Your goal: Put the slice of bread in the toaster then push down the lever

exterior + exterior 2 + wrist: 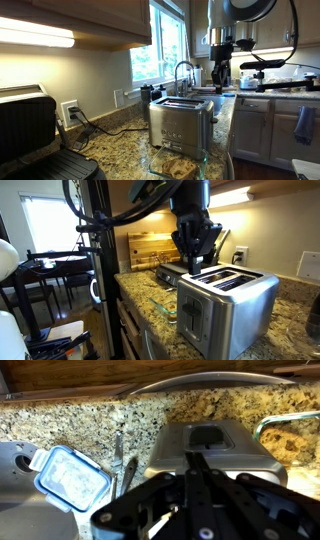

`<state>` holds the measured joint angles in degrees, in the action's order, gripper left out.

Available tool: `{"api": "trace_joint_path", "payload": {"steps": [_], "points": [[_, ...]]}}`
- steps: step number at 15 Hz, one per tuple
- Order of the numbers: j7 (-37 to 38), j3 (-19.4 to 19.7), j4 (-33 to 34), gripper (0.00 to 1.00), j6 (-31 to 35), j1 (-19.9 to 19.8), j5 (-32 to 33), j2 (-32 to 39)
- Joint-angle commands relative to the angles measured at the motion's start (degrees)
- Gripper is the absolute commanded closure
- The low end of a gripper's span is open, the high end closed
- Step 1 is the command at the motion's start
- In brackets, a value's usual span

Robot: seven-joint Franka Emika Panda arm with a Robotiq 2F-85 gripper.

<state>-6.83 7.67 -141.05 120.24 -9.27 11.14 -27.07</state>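
Observation:
The brushed steel toaster stands on the granite counter, and it shows in both exterior views. In the wrist view its narrow end carries a dark lever tab. My gripper hangs just above the toaster's top, over the end with the control face. Its fingers are pressed together with nothing seen between them. It also shows in both exterior views. A slice of bread shows clearly in a glass dish; the slots look dark.
A glass dish sits on the counter against the toaster. A black grill press stands to one side. A blue-rimmed clear lid lies by the sink. A faucet and a wooden board stand behind.

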Motion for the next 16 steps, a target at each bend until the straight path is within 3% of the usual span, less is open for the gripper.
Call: {"api": "trace_joint_path", "payload": {"steps": [1,11,16], "points": [[-1.47,0.47,0.00,0.97,-0.89,0.93,-0.69,0.00],[-2.14,0.24,-0.52,0.97,-0.99,1.08,-0.47,0.62],[-1.58,-0.62,-3.32,0.97,-2.23,1.01,0.03,-2.35]]}}
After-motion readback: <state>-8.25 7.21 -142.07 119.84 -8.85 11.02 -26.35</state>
